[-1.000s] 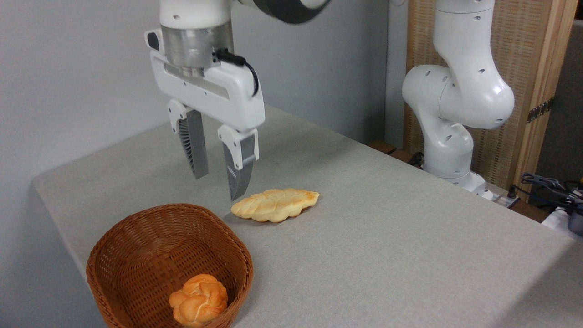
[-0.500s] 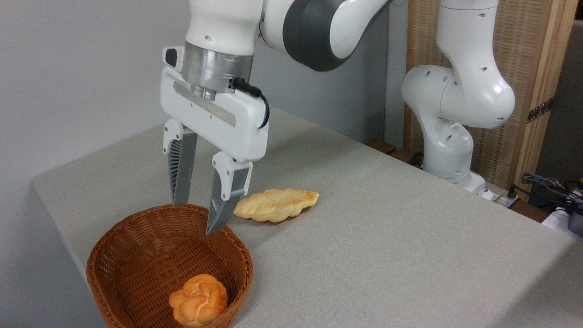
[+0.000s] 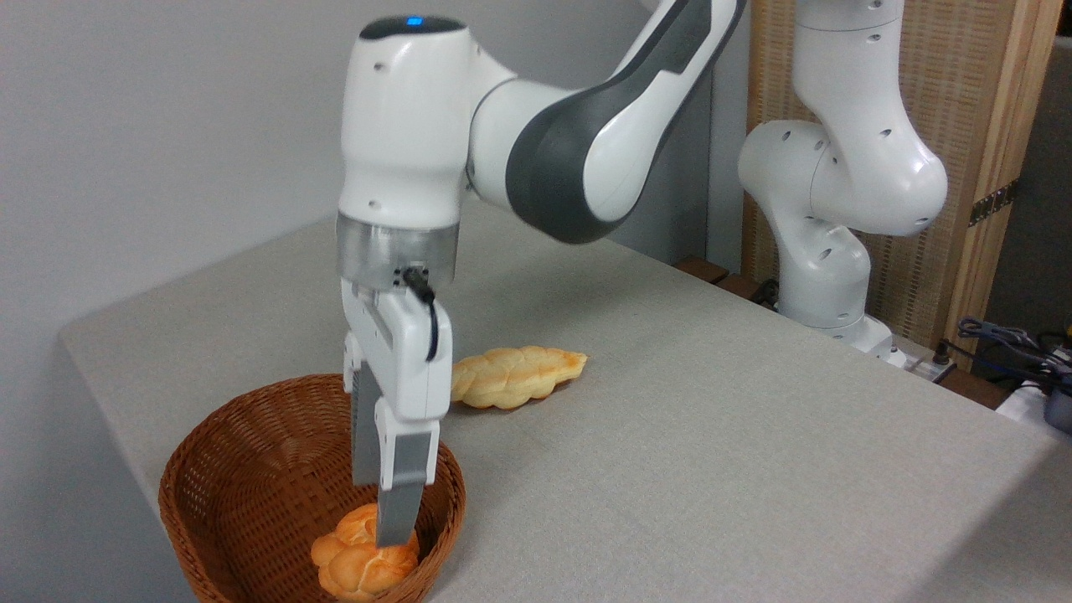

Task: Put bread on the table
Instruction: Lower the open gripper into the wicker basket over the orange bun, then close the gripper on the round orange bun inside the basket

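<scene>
Across whole lower frame: grey-beige table (image 3: 712,469), rounded corners, fabric-like surface. Above it, white-and-grey arm (image 3: 586,126) bent down over near-left corner. At near-left corner: brown wicker basket (image 3: 226,469), standing on table. Behind basket, flat on table: pale braided loaf (image 3: 519,375), partly hidden by gripper body. Lowered into basket: gripper (image 3: 381,515), seen edge-on, fingers (image 3: 398,511) overlapping in view, gap cannot be told. Inside basket, at near side: bread (image 3: 352,565), orange-golden knotted roll, fingertip in front of its top; contact unclear.

A plain grey wall (image 3: 151,126) stands behind, with a wood-framed woven screen (image 3: 963,126) at right.
</scene>
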Motion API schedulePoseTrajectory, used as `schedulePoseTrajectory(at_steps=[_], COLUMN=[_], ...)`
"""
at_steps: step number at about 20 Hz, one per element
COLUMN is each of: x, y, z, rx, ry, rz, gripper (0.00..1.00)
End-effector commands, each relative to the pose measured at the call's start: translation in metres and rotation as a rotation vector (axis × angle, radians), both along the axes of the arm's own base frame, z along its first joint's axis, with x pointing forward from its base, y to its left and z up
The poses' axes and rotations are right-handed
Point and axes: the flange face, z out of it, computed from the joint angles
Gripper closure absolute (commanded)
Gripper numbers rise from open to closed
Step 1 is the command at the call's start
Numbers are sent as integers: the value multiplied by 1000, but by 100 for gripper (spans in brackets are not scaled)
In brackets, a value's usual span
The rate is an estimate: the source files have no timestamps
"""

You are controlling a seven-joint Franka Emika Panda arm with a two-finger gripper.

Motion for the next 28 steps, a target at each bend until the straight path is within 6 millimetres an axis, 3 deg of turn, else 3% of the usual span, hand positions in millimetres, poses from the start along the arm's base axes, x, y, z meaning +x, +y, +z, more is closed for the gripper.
schedulePoseTrajectory(at_steps=[1,9,10,14,15,28], x=[7,12,12,12,12,14], y=[-8,-19,-19,-23,-25,-26], z=[-20,-39,-39,-41,-41,-36], rx=[62,60,60,64,66,67], ry=[17,41,41,44,42,35], rz=[-66,-85,-85,-101,-112,-135], gripper=[0,1,6,46,51,56])
